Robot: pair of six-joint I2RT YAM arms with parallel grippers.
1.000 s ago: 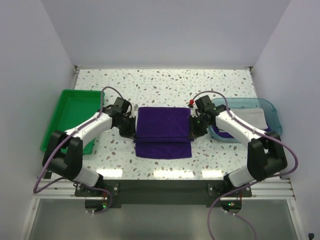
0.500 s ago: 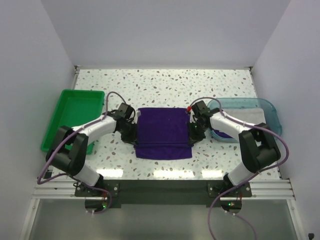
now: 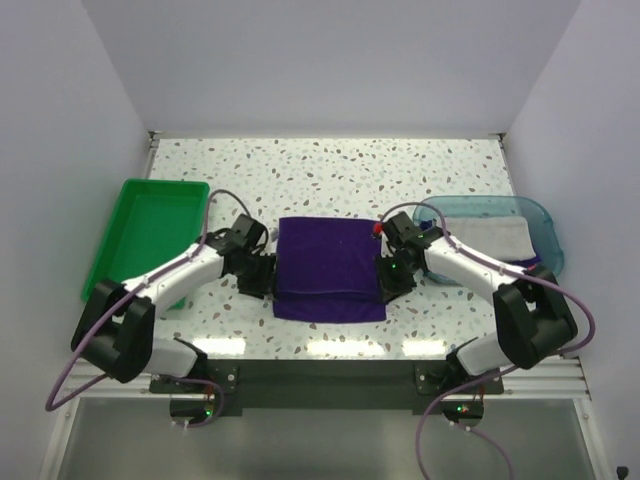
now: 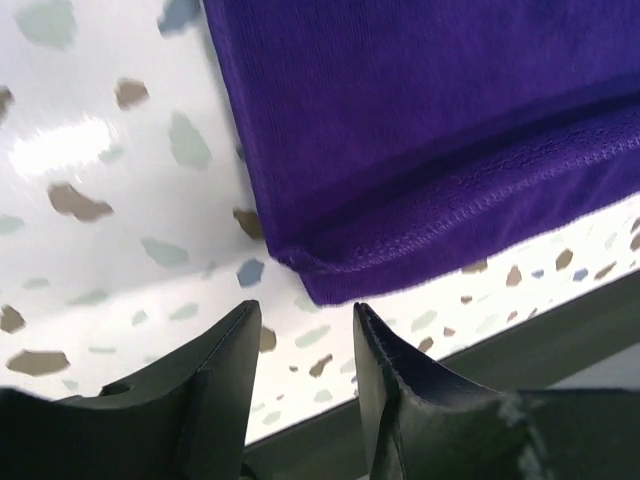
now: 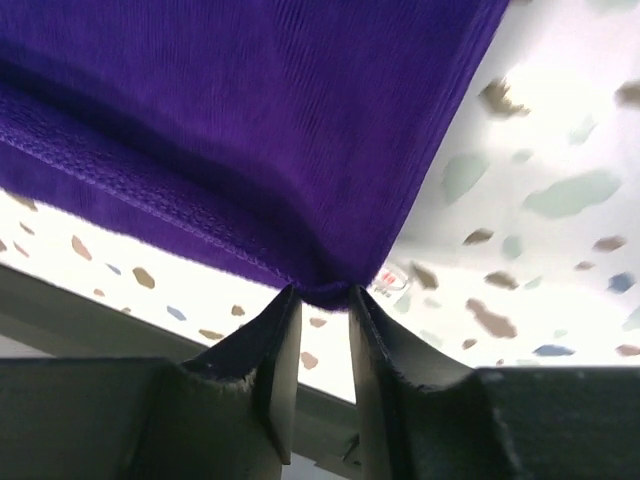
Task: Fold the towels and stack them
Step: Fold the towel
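The folded purple towel (image 3: 328, 262) is lying by the table's (image 3: 330, 170) near edge. The left gripper (image 4: 305, 312) is moving, parted and opening, beside its left corner. The right gripper (image 5: 322, 294) is narrowly parted, tips touching its right corner.

Folded dark purple cloth towel (image 3: 330, 268) — deep violet all over, fine ribbed weave, hem stitching same purple. White terrazzo tabletop (image 3: 330, 165) — glossy, scattered chips in grey, brown, muted teal. Rectangular green plastic bin (image 3: 140, 235) — bright, plain. Translucent teal plastic tray (image 3: 525, 212) — pale blue-green; pale grey-white cloth towel (image 3: 490, 238) inside. Left arm (image 3: 190, 265), right arm (image 3: 465, 262): white shells, black joints, mauve cables. Left gripper (image 4: 305, 312), right gripper (image 5: 322, 300): matte black.
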